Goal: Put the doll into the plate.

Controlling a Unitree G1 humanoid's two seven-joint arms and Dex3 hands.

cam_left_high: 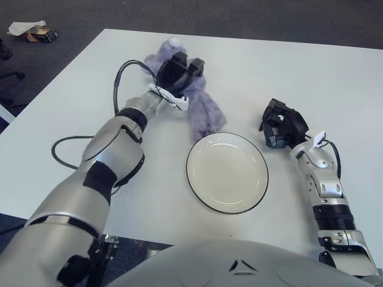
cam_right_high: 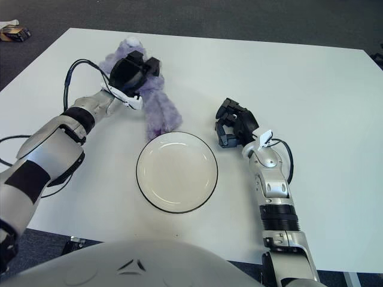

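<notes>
A fuzzy purple doll (cam_left_high: 204,115) lies at the far middle of the white table, its lower end reaching toward the plate's far rim. My left hand (cam_left_high: 179,70) sits on the doll's upper body with its black fingers curled into the plush, leaving most of the head in view. The white plate (cam_left_high: 192,174) with a dark rim stands empty just in front of the doll. My right hand (cam_left_high: 280,127) shows beside the plate on its right, fingers relaxed and holding nothing.
A black cable (cam_left_high: 64,143) loops over the table beside my left arm. The table's left edge (cam_left_high: 54,84) runs diagonally, with dark carpet beyond it. A small box and crumpled paper (cam_left_high: 33,31) lie on the floor at the far left.
</notes>
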